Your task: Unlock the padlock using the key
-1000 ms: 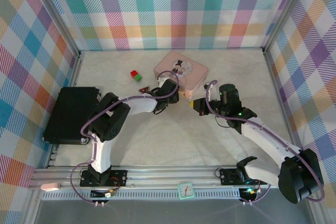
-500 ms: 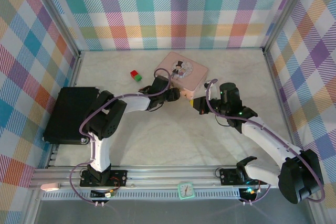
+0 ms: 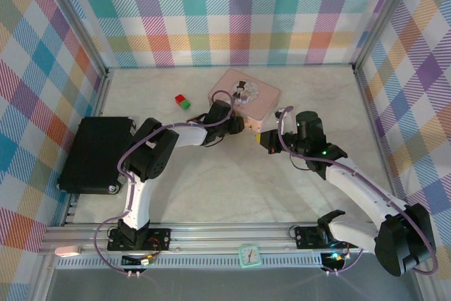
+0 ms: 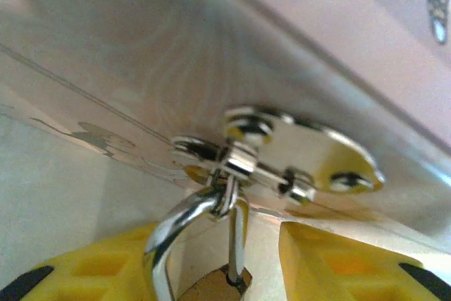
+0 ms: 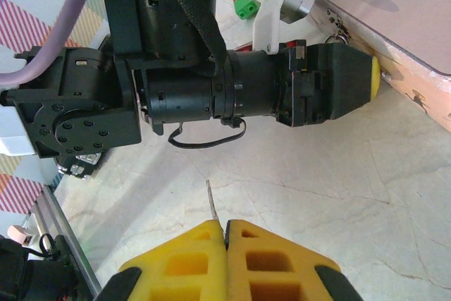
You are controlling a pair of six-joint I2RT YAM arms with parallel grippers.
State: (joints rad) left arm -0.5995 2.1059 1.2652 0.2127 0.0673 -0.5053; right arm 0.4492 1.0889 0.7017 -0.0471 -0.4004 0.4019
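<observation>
Steadying step: left hand [image 4: 220,248] apart, straddling padlock [image 4: 213,285] (unclamped, by appearance); right hand [image 5: 225,234] pinched on key [image 5: 211,202]. Next, likely: clamp padlock, then line key up for insertion.

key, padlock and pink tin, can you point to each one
key [image 5: 211,204], right wrist view, middle of the thin blade
padlock [image 4: 173,220], left wrist view, bend of the silver shackle
pink tin [image 3: 264,101], top external view, bare pink lid

I see left gripper [image 3: 241,126] tight against pink rectangular tin [image 3: 257,96]; narrow marble tabletop [image 5: 317,174] gap before slim metal key [image 5: 210,202] in right gripper [image 5: 226,225].
</observation>
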